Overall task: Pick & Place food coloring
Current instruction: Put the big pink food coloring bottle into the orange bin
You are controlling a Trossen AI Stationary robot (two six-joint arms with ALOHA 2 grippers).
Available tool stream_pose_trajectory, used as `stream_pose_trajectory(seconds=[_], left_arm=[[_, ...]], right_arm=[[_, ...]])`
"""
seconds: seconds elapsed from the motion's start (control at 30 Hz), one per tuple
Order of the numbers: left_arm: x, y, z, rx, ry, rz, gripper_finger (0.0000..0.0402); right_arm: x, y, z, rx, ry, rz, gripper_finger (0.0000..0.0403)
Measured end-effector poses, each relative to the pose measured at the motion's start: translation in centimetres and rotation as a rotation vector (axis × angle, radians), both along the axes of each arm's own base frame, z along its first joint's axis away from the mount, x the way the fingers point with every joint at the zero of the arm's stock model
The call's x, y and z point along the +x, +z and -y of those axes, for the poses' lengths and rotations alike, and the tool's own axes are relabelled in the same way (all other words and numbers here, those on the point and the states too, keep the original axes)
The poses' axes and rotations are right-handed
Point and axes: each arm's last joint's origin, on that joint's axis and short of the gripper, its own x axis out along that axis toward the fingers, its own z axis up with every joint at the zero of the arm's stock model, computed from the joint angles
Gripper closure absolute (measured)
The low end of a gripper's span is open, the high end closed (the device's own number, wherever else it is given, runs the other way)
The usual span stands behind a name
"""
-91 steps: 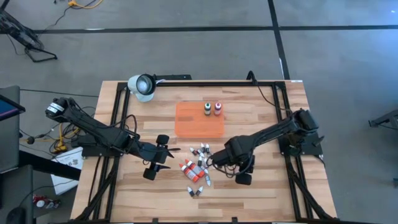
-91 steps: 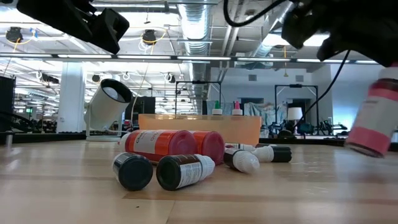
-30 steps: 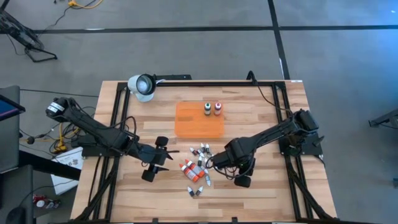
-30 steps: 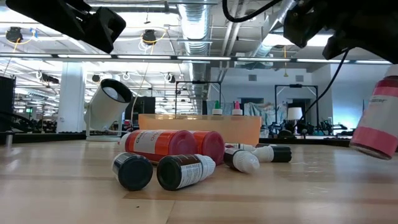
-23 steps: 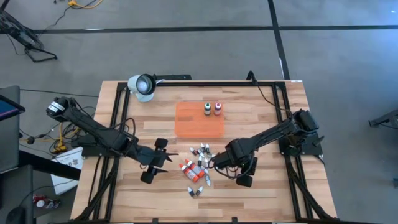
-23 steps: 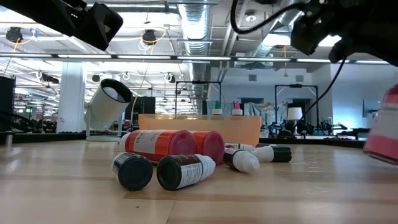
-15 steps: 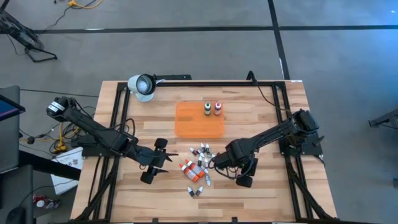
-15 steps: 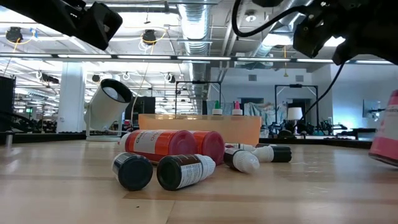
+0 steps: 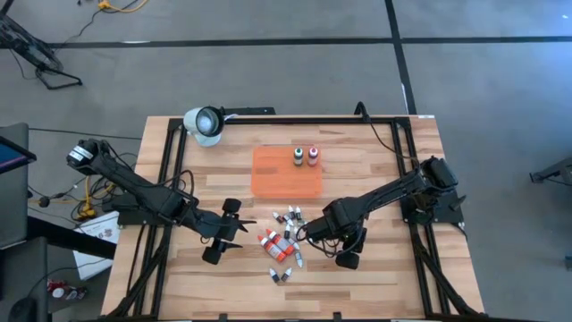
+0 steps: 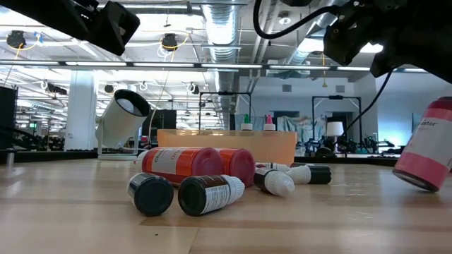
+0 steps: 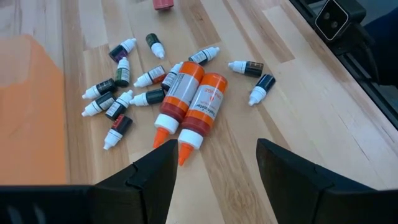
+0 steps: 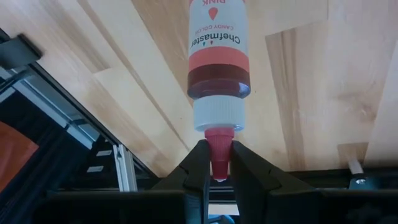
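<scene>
Where the wooden plank table fills its black frame, the inventory reads as follows.

Right gripper: fingers pinched on the pink nozzle of a pink bottle, white collar just above them; in the low view this bottle hangs tilted at the right edge, its base at or just above the boards.

Left gripper: fingers spread wide, holding nothing, above the table beside the pile.

Food coloring pile: two orange bottles lying side by side, touching, ringed by small dark-and-white vials.

Orange tray: two bottles upright at its far corner.

Lamp: at the table's far left corner.

Room: grey floor, ceiling ducts and strip lights beyond.
</scene>
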Motion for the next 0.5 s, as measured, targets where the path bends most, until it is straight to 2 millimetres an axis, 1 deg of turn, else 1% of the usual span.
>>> stream_pose_trajectory(seconds=[0.3, 0.5], left_arm=[[0.00, 0.00, -0.01, 0.004, -0.003, 0.001, 0.0189], [0.00, -0.01, -0.01, 0.004, -0.003, 0.000, 0.0189]], right_arm=[[0.31, 0.78, -0.10, 0.003, 0.002, 0.020, 0.0359], [0.30, 0.88, -0.09, -0.001, -0.004, 0.016, 0.0358]])
